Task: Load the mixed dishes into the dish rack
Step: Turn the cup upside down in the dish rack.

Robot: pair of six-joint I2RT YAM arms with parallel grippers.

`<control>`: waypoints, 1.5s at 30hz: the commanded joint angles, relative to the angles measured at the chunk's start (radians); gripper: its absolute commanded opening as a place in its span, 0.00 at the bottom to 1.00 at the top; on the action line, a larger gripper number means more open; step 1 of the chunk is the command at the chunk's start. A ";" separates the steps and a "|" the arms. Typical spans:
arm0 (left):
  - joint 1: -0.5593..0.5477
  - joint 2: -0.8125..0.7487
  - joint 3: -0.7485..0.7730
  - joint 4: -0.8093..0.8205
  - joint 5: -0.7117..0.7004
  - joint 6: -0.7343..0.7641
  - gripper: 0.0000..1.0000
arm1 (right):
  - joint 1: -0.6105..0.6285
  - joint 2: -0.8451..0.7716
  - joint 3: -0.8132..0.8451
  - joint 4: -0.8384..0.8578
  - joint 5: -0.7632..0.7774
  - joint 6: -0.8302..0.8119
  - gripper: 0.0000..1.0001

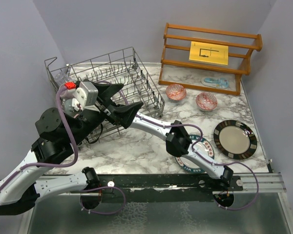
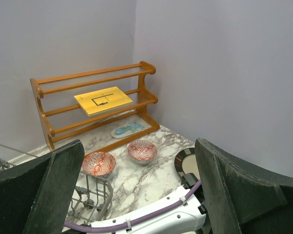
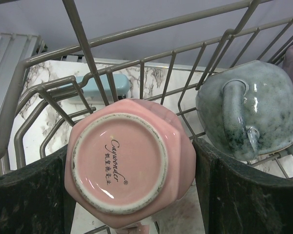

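A pink mug sat between the two fingers of the right gripper, which pressed against its sides and held it. The mug's base faced the camera. It was glossy and many-sided, with a pale unglazed ring around small printed lettering. The mug was inside the grey wire dish rack, whose bars crossed just beyond the fingertips. A speckled grey mug lay in the rack just past one finger, handle toward the camera. The left gripper hung wide open and empty, with two red-patterned bowls on the marble table beyond its fingertips.
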 commanded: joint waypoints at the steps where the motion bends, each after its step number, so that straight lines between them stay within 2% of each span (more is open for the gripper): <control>1: -0.003 -0.019 -0.008 0.031 -0.024 -0.003 0.99 | 0.026 0.029 -0.014 0.061 -0.017 -0.013 0.64; 7: -0.003 -0.028 -0.014 0.034 -0.022 -0.009 0.99 | 0.035 0.037 -0.016 0.062 -0.022 -0.010 0.69; 23: -0.003 -0.033 -0.019 0.040 -0.016 -0.013 0.99 | 0.046 0.042 -0.023 0.061 -0.018 -0.013 0.94; 34: -0.003 -0.039 -0.020 0.041 -0.010 -0.021 0.99 | 0.045 0.029 -0.008 0.037 -0.027 -0.018 1.00; 45: -0.003 -0.060 -0.039 0.089 0.031 -0.039 0.99 | 0.018 -0.064 0.032 -0.066 -0.114 -0.081 1.00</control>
